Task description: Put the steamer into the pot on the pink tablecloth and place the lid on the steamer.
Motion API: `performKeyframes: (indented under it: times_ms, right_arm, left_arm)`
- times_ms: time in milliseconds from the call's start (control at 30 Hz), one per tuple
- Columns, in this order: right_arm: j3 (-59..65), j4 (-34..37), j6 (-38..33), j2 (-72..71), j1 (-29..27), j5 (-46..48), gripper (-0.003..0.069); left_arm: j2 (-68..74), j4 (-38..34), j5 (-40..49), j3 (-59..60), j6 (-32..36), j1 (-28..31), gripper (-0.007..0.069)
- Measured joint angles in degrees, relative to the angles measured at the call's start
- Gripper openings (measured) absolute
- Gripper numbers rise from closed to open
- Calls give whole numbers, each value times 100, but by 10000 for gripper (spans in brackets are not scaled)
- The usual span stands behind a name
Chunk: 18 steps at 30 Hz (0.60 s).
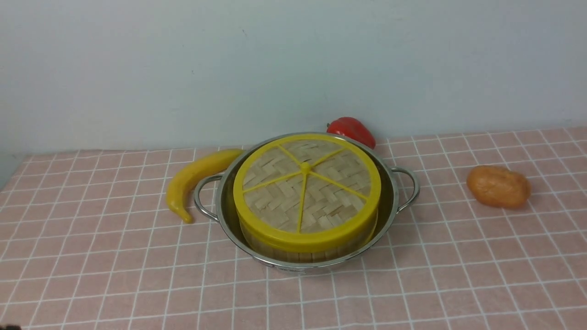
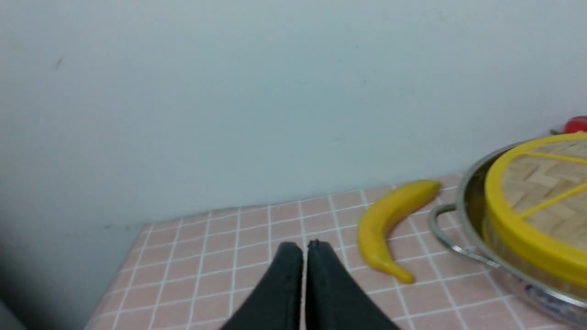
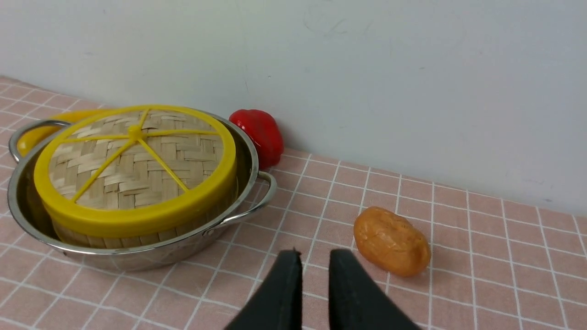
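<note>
The shiny pot (image 1: 390,201) stands mid-table on the pink tablecloth (image 1: 137,275). Inside it sits the steamer (image 1: 298,255), with only its bamboo wall showing under the lid (image 1: 306,188). The lid is a woven disc with a yellow rim and spokes, and it lies flat on the steamer. Neither gripper shows in the front view. In the left wrist view my left gripper (image 2: 304,245) hangs to the pot's left, fingers almost touching, holding nothing. In the right wrist view my right gripper (image 3: 314,254) hangs to the right of the pot (image 3: 251,158), slightly open and empty.
A yellow banana (image 1: 195,176) lies against the pot's left handle. A red pepper (image 1: 352,129) sits behind the pot by the wall. An orange-brown potato (image 1: 498,186) lies to the right, well away from my right gripper's fingers (image 3: 353,284).
</note>
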Motion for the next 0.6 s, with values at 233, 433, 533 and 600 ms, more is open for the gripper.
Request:
performKeyframes:
  times_ms: [233,433,533,600]
  right_arm:
    - [0,0,0,0,0,-5,165]
    - [0,0,0,0,0,-5,192]
    - [0,0,0,0,0,-5,210]
    - [0,0,0,0,0,-5,218]
  left_arm:
    - [-1223,54,-746,1582,15,70,25]
    - [-1321,48,-751,1636,15,70,46]
    - [-1324,43,-756,1636,18,70,57]
    - [-1324,43,-756,1636,18,70,64]
